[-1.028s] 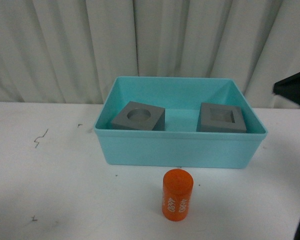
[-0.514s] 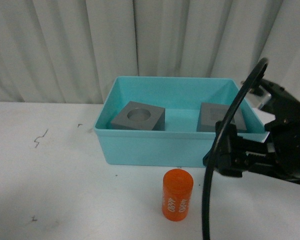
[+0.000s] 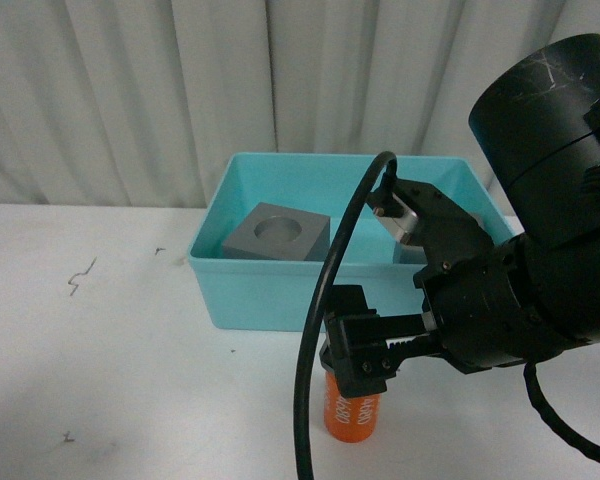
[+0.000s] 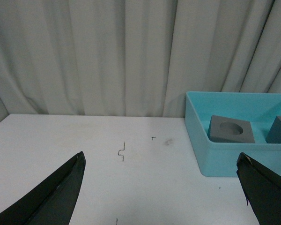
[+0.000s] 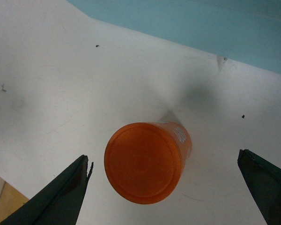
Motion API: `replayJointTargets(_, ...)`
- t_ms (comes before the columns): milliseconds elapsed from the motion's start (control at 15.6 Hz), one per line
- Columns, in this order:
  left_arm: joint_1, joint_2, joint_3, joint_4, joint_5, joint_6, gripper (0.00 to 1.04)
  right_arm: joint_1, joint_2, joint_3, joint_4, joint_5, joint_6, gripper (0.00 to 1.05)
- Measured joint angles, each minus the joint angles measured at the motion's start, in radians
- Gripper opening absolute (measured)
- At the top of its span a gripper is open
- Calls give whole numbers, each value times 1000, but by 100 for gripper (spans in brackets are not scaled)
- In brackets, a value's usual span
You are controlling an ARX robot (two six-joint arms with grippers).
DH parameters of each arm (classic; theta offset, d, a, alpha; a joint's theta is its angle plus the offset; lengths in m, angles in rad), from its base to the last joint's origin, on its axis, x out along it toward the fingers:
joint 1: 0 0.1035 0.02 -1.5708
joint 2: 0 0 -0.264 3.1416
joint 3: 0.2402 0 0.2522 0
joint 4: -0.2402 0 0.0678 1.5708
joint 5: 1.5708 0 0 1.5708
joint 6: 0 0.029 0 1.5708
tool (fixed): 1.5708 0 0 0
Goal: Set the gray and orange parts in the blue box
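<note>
Two gray cubes are in view: the round-recess cube (image 3: 277, 232) and the second cube (image 4: 280, 130). There is one orange cylinder (image 5: 145, 161), one blue box (image 3: 260, 295), one tabletop (image 3: 100, 340) and one pleated curtain (image 3: 130, 100). Two claws show, one per wrist view: the left claw (image 4: 160, 157) and the right claw (image 5: 164, 156).

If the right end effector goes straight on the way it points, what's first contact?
The cylinder, most likely. In the right wrist view its top sits nearly centred between the open fingers of the right end effector, so the fingers should pass either side of it. How much gap is left is unclear.
</note>
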Motion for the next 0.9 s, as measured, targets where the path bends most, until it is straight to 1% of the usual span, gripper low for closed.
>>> replayJointTargets(257, 0, 0, 0, 0, 0, 0, 98, 24, 53, 27, -4, 19, -55, 98)
replayJointTargets(514, 0, 0, 0, 0, 0, 0, 98, 38, 89, 34, 5, 23, -70, 97)
replayJointTargets(771, 0, 0, 0, 0, 0, 0, 98, 43, 89, 42, 20, 33, -79, 54)
replayJointTargets(835, 0, 0, 0, 0, 0, 0, 98, 43, 89, 47, 23, 32, -79, 50)
replayJointTargets(899, 0, 0, 0, 0, 0, 0, 98, 43, 89, 47, 23, 34, -80, 49)
